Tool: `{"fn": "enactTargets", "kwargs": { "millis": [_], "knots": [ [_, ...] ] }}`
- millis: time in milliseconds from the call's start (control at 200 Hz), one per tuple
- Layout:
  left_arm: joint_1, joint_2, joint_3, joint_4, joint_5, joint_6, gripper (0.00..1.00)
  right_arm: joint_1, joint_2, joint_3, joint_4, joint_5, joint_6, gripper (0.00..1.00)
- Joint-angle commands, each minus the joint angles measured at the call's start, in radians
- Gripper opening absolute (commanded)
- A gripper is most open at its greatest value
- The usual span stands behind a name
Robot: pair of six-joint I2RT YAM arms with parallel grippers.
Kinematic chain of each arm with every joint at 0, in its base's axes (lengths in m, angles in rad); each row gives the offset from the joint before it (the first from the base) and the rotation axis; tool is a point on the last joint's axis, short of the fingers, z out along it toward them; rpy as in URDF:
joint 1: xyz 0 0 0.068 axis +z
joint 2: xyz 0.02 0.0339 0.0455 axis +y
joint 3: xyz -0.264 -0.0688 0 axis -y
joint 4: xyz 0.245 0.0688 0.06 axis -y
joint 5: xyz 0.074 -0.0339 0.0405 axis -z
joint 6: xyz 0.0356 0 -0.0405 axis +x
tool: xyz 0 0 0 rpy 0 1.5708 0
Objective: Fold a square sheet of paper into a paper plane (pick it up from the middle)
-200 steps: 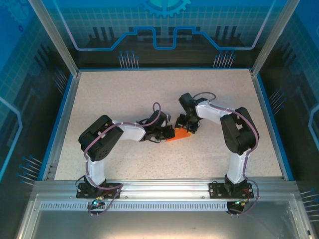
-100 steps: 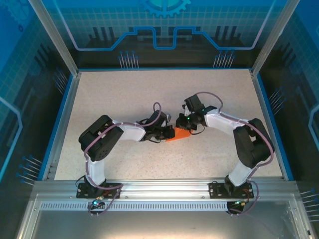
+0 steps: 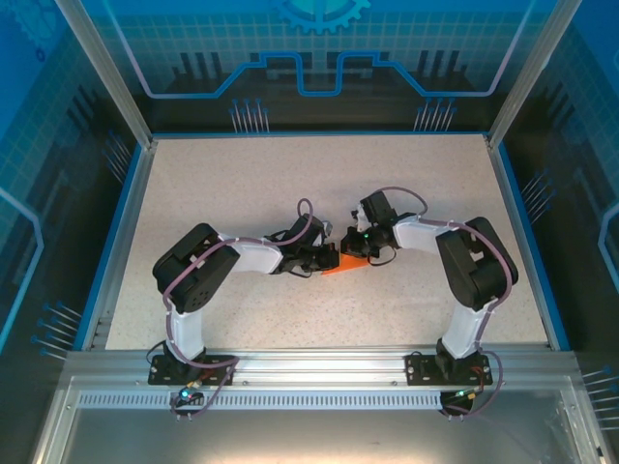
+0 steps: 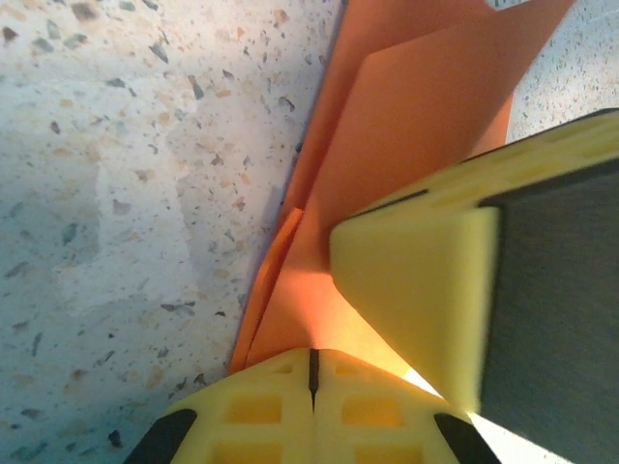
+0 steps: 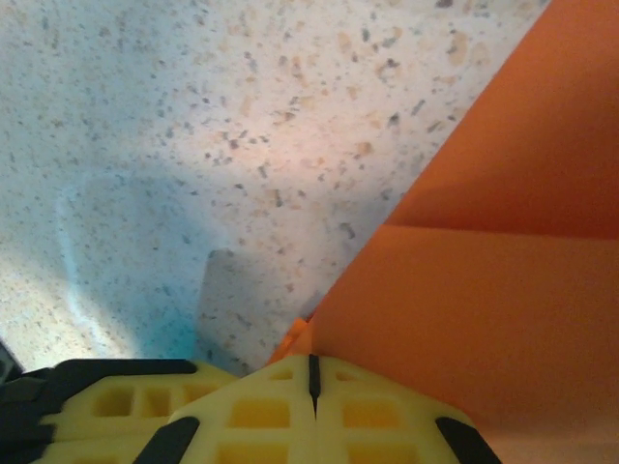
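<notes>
orange paper [image 3: 345,264] on table [image 3: 242,193], clamped by left pincer [image 3: 330,259], right pincer [image 3: 363,253]

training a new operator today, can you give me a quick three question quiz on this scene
1. True or false: the orange paper is a flat, unfolded square.
2. Where is the paper? A: near the middle of the table, between the two arms' tips. B: at the far left corner. C: on the near rail.
3. Fill in: the left fingers and the right fingers are both ___ on the paper.
Key: 1 false, folds show in both wrist views. 2 A. 3 shut.
</notes>
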Motion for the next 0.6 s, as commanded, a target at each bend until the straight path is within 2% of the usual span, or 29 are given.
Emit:
{"fn": "enactTargets", "kwargs": {
  "millis": [0, 160, 445, 595],
  "knots": [
    [-0.012, 0.061, -0.020, -0.158, -0.034, 0.012, 0.00, -0.034, 0.045, -0.024, 0.011, -0.050, -0.062, 0.00],
    [-0.013, 0.059, -0.020, -0.162, -0.033, 0.014, 0.00, -0.065, 0.065, -0.021, 0.049, -0.092, -0.065, 0.00],
    [-0.013, 0.052, -0.024, -0.172, -0.036, 0.017, 0.00, -0.079, -0.094, -0.037, 0.013, -0.074, -0.072, 0.07],
    [-0.012, 0.052, -0.024, -0.172, -0.038, 0.016, 0.00, -0.079, -0.058, -0.052, 0.018, -0.068, -0.072, 0.08]
  ]
}}
